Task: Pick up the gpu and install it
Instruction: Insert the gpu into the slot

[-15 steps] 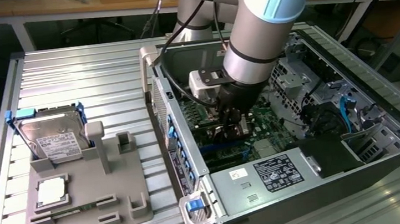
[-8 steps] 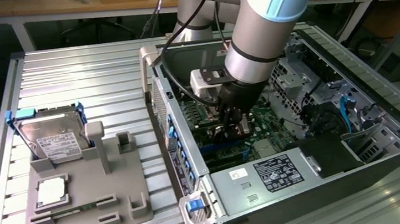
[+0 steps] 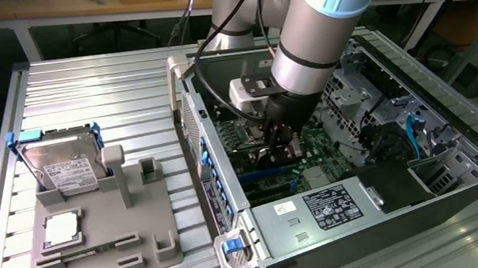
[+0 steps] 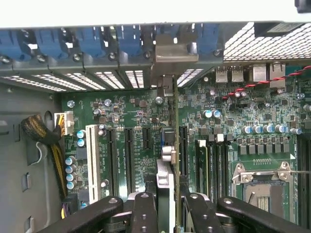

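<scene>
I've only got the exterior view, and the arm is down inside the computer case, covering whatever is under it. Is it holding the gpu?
Observer: Yes. In the wrist view the gripper is closed on the gpu, seen edge-on between its fingers.
Operator: Where is its metal bracket?
Observer: The bracket is up against the case's rear wall, in line with the blue slot clips.
Operator: Which slot is it over?
Observer: It runs along a black slot, between the white slot and the empty CPU socket. I can't tell whether it is seated.
</scene>
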Available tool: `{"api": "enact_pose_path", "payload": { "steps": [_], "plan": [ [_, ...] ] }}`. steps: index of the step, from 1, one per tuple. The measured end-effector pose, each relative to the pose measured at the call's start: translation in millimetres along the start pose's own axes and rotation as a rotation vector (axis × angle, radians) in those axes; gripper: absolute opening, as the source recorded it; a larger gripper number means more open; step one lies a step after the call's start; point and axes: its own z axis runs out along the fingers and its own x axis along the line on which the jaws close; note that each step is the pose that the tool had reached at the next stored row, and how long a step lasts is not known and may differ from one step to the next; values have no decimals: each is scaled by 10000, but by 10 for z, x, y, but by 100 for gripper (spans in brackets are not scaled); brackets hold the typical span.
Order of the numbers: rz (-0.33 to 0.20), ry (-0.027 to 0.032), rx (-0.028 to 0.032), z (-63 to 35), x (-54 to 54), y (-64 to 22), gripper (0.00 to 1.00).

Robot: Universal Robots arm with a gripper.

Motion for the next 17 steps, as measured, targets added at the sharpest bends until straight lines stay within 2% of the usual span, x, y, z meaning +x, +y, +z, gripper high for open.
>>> {"api": "enact_pose_path", "payload": {
  "steps": [3,6,9,12,17],
  "plan": [
    [-209,9,36,0,1,-3,27],
    [-374,19,184,2,2,-13,27],
    [-375,33,188,3,2,-16,27],
    [-377,36,191,-2,0,-108,27],
    [-380,48,319,38,-3,-107,27]
  ]
}}
